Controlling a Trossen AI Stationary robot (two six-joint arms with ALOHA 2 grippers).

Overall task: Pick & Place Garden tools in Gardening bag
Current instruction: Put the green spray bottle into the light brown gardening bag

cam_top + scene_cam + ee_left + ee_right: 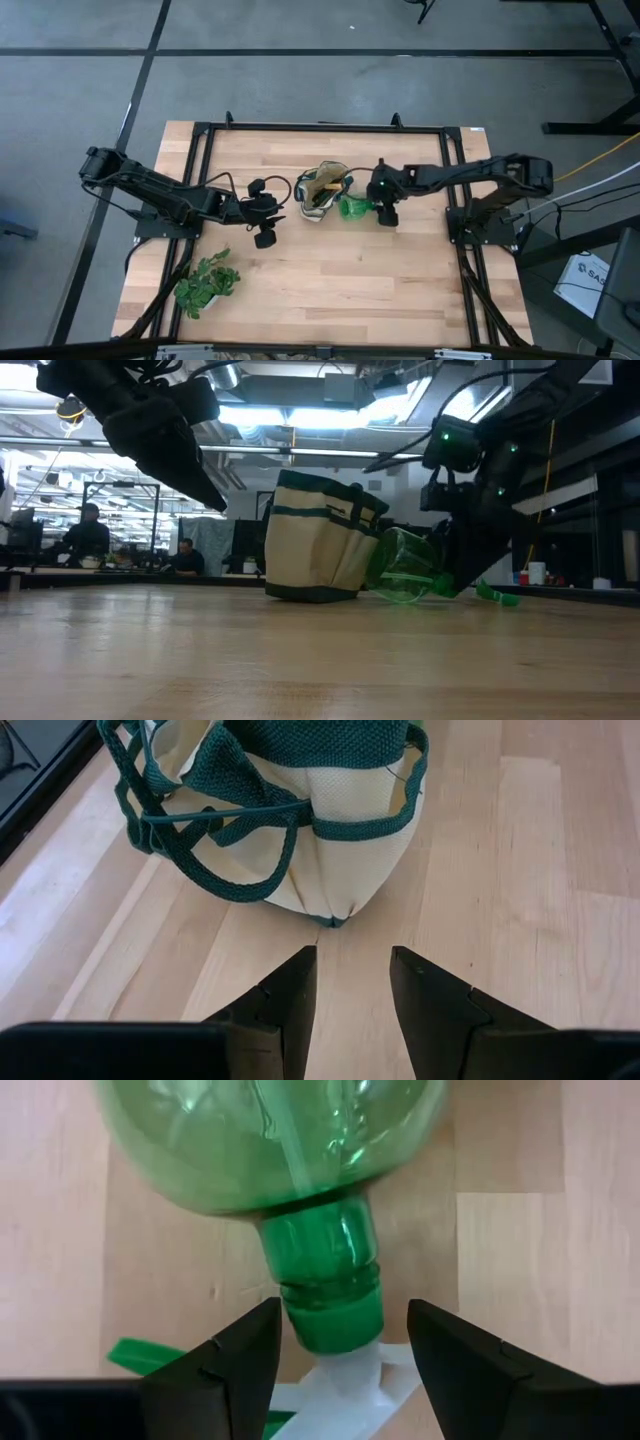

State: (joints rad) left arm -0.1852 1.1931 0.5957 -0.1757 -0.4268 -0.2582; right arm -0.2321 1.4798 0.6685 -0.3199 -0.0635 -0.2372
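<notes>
From above, the gardening bag (322, 191) sits at the table's centre, the spray bottle (354, 208) lying touching it at its 4 o'clock. The level view shows the bottle leaning against it. The left gripper (350, 990) waits narrowly parted at the bag's 8 o'clock; the right gripper (340, 1350) straddles the bottle's neck, spread, likely to grasp.

Translucent green spray bottle (356, 208) lies on its side against the upright white-and-green gardening bag (322, 190).

Both arms (160, 195) matte black w/ looped black cables; right wrist has green LED (381, 184).
</notes>
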